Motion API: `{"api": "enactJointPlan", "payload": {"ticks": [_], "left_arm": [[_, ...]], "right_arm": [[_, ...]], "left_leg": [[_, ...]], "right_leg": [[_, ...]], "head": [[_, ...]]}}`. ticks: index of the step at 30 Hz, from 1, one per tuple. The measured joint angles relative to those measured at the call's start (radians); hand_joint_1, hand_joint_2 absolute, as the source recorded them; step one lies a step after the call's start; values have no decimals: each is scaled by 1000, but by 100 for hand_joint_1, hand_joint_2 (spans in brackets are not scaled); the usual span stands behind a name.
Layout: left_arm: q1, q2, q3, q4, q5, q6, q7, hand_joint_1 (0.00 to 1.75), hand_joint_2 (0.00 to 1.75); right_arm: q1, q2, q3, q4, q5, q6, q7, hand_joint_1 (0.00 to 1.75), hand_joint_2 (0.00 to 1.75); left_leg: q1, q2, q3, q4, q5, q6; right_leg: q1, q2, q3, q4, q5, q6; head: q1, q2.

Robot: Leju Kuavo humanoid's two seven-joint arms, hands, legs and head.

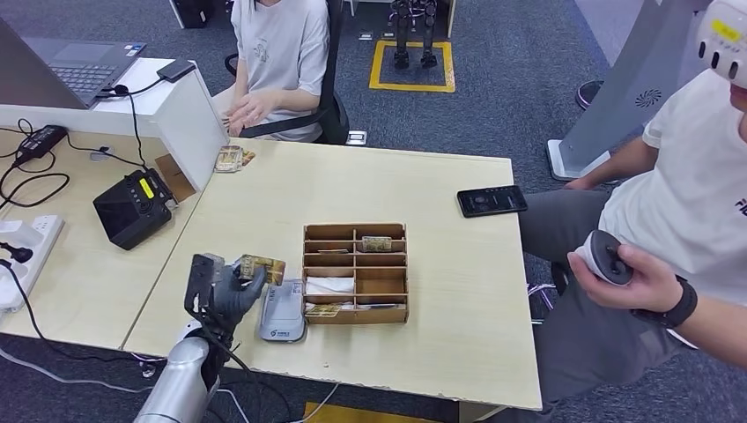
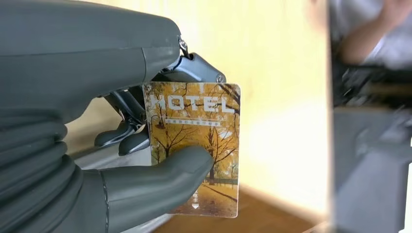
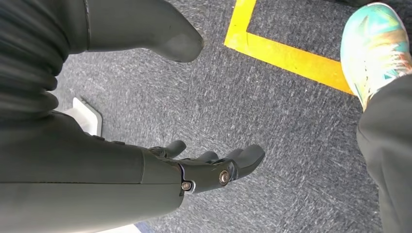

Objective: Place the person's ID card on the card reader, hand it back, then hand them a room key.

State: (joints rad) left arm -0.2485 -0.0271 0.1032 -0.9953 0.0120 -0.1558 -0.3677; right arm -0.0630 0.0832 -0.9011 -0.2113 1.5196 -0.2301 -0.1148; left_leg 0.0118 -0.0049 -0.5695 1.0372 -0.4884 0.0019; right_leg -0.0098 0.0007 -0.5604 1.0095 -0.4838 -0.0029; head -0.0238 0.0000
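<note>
Looking down from the head view, the robot's dark grey left hand [image 1: 231, 291] lifts a yellow autumn-tree hotel key card [image 1: 265, 267] above the grey card reader [image 1: 282, 314], beside the wooden divided box [image 1: 356, 273], probably for the seated person [image 1: 280, 53].

Left wrist view: thumb [image 2: 165, 182] and fingers pinch the card upright.

Right wrist view: the right hand [image 3: 204, 170] hangs over carpet, fingers loosely spread, holding nothing.

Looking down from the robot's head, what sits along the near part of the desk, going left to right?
White power strip → robot's left hand holding a hotel card → grey card reader → wooden compartment box.
</note>
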Motion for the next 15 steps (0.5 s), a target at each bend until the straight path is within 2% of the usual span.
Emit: {"api": "enactJointPlan", "payload": {"ticks": [3, 6, 10, 15], "left_arm": [[-24, 21, 43, -57, 142, 7, 20, 175, 175], [-64, 45, 75, -94, 208, 39, 27, 175, 175], [-119, 72, 109, -116, 222, 82, 22, 175, 175], [-150, 84, 125, -123, 192, 137, -5, 175, 175]], "right_arm": [[0, 0, 1, 0, 6, 2, 2, 0, 175], [-1, 0, 3, 0, 18, 4, 3, 0, 175], [-2, 0, 5, 0, 22, 6, 4, 0, 175], [-4, 0, 9, 0, 34, 7, 4, 0, 175]], "left_leg": [[0, 0, -1, 0, 0, 0], [1, 0, -2, 0, 1, -1], [1, 0, -2, 0, 1, -1], [1, 0, -3, 0, 1, -1]], "right_leg": [[0, 0, -2, 0, 1, 0], [0, 0, -3, 0, 1, 0], [0, 0, -3, 1, 1, -1], [0, 0, -3, 0, 1, -1]], "head": [[0, 0], [0, 0], [0, 0], [0, 0]]}}
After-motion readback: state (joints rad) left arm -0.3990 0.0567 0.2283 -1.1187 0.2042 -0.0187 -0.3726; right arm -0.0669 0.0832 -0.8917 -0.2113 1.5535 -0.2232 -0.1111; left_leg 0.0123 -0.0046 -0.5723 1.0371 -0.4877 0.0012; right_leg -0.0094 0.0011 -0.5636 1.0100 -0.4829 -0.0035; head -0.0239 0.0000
